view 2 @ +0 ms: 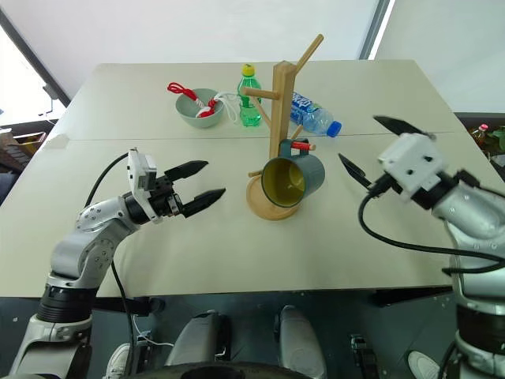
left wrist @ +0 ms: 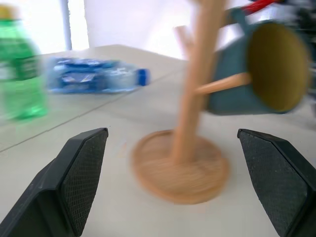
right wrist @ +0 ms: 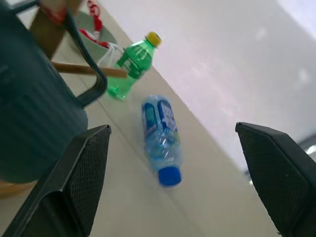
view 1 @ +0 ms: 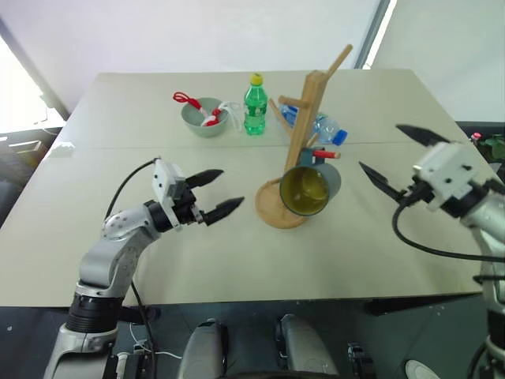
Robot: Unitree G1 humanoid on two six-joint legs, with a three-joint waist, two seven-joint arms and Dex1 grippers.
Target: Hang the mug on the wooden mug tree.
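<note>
The slate-blue mug (view 1: 309, 189) with a yellow-olive inside hangs by its handle (right wrist: 94, 88) on a low peg of the wooden mug tree (view 1: 304, 126). It is tipped, with its mouth facing me, just above the round base (view 1: 271, 212). My left gripper (view 1: 229, 188) is open and empty, left of the base and pointing at it. Off to the right of the mug, my right gripper (view 1: 380, 147) is open wide and apart from it, holding nothing.
Behind the tree, a green bottle (view 1: 255, 105) stands upright and a clear blue-labelled bottle (view 1: 319, 126) lies on its side. A grey-green bowl (view 1: 203, 117) with a red and white item sits at the back left. The table's front edge runs just below my arms.
</note>
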